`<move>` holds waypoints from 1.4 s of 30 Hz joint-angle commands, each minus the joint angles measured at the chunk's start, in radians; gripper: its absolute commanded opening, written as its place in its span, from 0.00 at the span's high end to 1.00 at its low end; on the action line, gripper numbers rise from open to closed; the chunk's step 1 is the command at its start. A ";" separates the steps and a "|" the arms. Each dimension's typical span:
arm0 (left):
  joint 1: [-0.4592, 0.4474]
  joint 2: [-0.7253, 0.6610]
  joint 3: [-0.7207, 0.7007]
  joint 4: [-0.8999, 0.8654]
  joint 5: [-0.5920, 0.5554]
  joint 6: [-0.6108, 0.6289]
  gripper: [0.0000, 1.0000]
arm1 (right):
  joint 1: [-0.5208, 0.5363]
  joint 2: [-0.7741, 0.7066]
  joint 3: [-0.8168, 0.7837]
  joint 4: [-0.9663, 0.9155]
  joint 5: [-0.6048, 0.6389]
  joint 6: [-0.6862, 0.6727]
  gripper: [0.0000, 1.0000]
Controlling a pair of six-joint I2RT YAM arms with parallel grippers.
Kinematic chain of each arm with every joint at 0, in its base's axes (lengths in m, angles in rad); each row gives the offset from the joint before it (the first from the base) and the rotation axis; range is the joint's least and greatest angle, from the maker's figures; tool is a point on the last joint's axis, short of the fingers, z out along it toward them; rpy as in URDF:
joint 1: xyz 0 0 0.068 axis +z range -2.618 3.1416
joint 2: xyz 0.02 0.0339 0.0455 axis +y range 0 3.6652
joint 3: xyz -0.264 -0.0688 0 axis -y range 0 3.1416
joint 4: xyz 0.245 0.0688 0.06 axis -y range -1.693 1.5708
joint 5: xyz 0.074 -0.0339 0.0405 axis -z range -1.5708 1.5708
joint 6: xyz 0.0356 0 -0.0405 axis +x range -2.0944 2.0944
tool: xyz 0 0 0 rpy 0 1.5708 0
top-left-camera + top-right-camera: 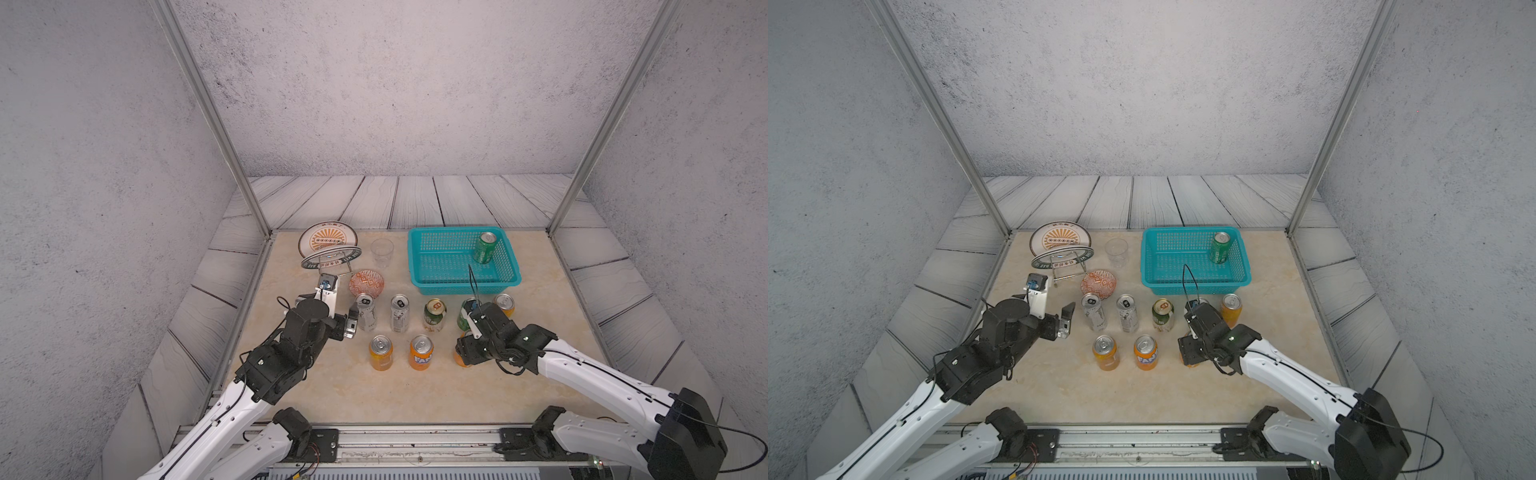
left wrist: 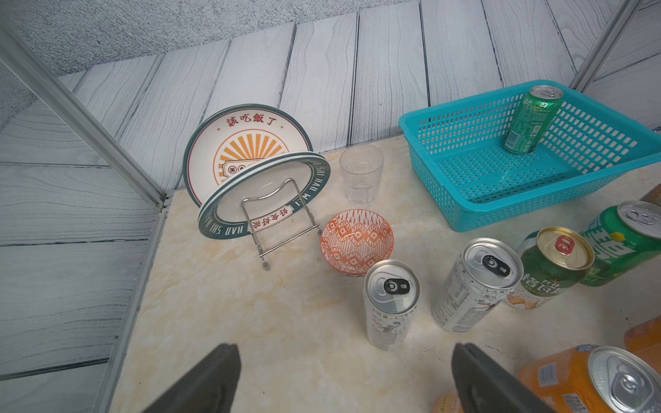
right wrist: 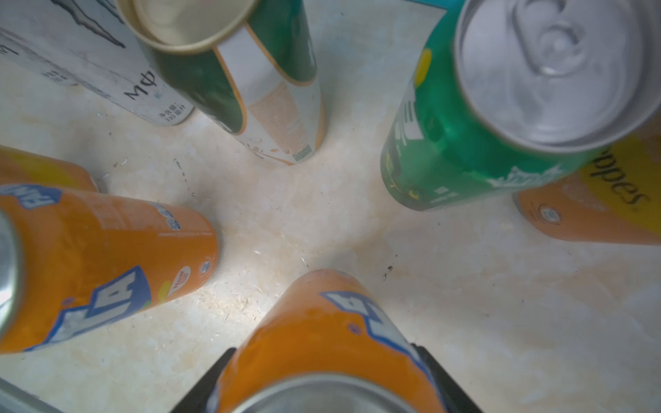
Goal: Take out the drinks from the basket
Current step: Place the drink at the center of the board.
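Right gripper is clamped round an orange silver-topped can, low in the front row on the beige marble table. Left gripper gapes wide, empty, beside a slim white can. Farther back, the teal mesh plastic basket holds one green drink can, standing in its far right corner.

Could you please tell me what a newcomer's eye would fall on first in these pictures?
The teal basket at the back right of the table stands out, holding one green can in its far right corner. In front of it the other cans stand clustered, and the right gripper holds an orange can there in its jaws.
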 commanded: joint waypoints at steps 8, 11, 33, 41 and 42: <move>0.007 -0.001 -0.004 0.017 -0.008 0.001 0.01 | 0.026 0.059 0.005 0.092 0.048 0.019 0.39; 0.007 -0.002 -0.006 0.017 -0.006 -0.001 0.01 | 0.035 0.068 0.006 0.092 0.059 0.020 0.39; 0.007 -0.006 -0.004 0.014 -0.012 0.001 0.01 | 0.057 0.088 0.024 0.055 0.085 0.025 0.27; 0.007 -0.007 -0.003 0.011 -0.011 0.000 0.01 | 0.057 0.011 0.095 -0.035 0.107 0.023 0.12; 0.007 -0.007 -0.003 0.012 -0.009 0.001 0.01 | 0.057 -0.005 0.104 -0.045 0.111 0.024 0.09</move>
